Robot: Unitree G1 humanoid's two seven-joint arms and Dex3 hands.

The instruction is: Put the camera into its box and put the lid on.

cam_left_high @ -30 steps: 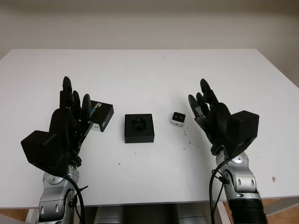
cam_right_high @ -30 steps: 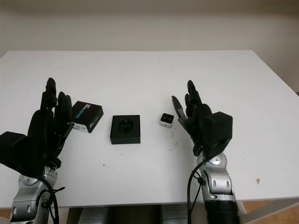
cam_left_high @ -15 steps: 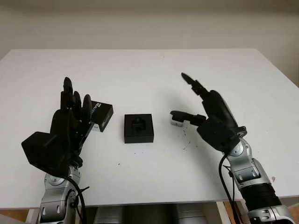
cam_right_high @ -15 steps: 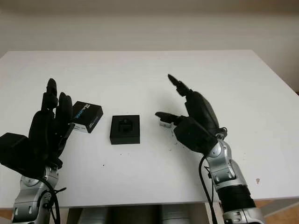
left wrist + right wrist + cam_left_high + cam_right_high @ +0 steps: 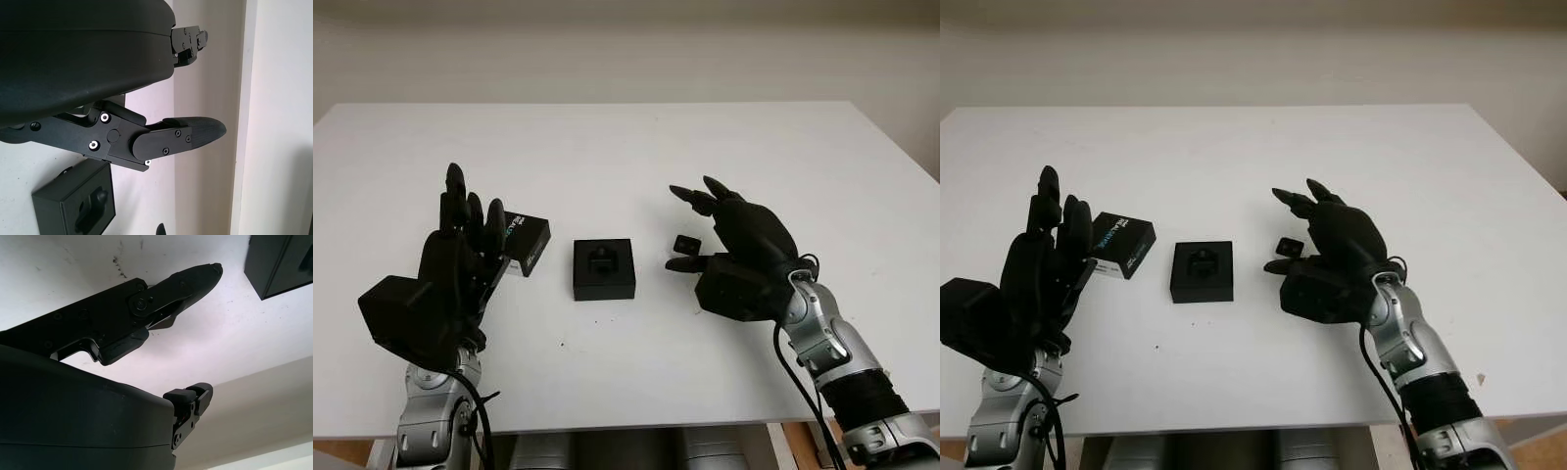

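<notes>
The right hand (image 5: pixel 729 245) is arching over the small camera (image 5: pixel 686 244), its fingers (image 5: pixel 693 200) released and curving around without closing on it; the camera is sitting on the white table (image 5: pixel 636 157), just right of the open black box (image 5: pixel 604 268) at the centre. The lid (image 5: pixel 526 242), black with printed lettering, is lying left of the box, partly behind the left hand (image 5: pixel 460 257), which is hovering upright with released fingers, holding nothing.
</notes>
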